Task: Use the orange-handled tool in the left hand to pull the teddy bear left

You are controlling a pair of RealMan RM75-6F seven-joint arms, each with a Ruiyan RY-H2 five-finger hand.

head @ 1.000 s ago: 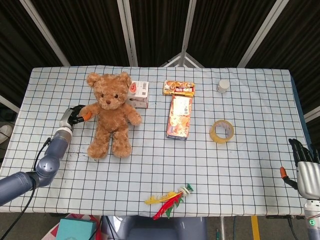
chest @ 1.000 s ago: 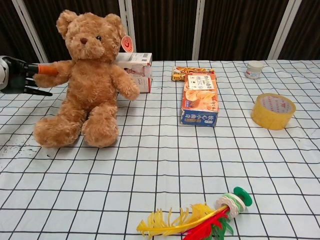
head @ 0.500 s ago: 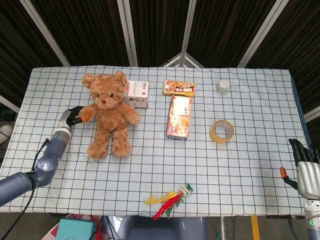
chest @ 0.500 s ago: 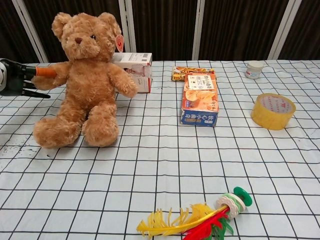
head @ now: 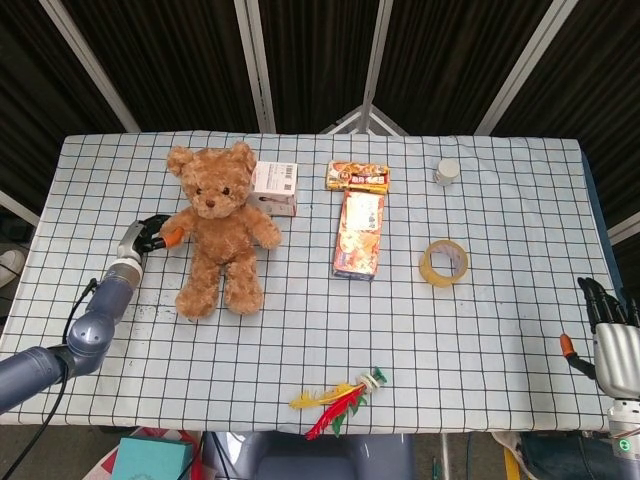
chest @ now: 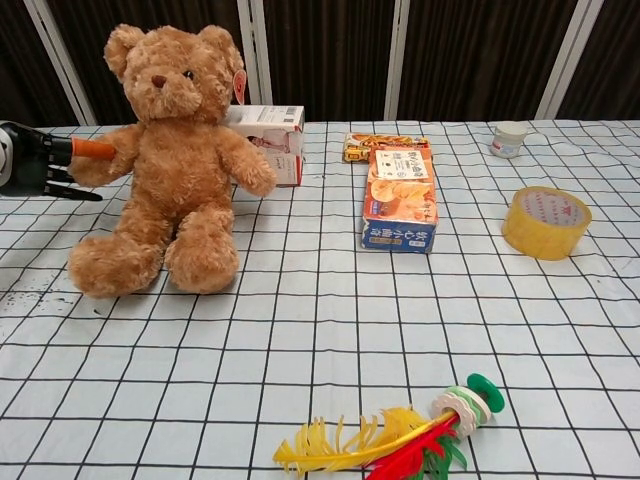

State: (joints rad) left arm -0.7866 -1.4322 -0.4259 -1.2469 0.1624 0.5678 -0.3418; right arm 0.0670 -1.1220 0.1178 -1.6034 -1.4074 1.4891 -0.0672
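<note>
Left robot hand (head: 143, 236) is clenched around the teddy bear's arm. The bear sits upright at the counter's (head: 300, 330) far left, touching the left hand. Judged well along; little leftward travel remains. Right robot hand (head: 610, 335) idles, released, near right. White box (head: 273, 187) shows a barcode; snack box (chest: 400, 196) lettering is unreadable.

The left hand (chest: 30, 170) holds the teddy bear's arm. The bear sits up near a white box (chest: 270, 140).
</note>
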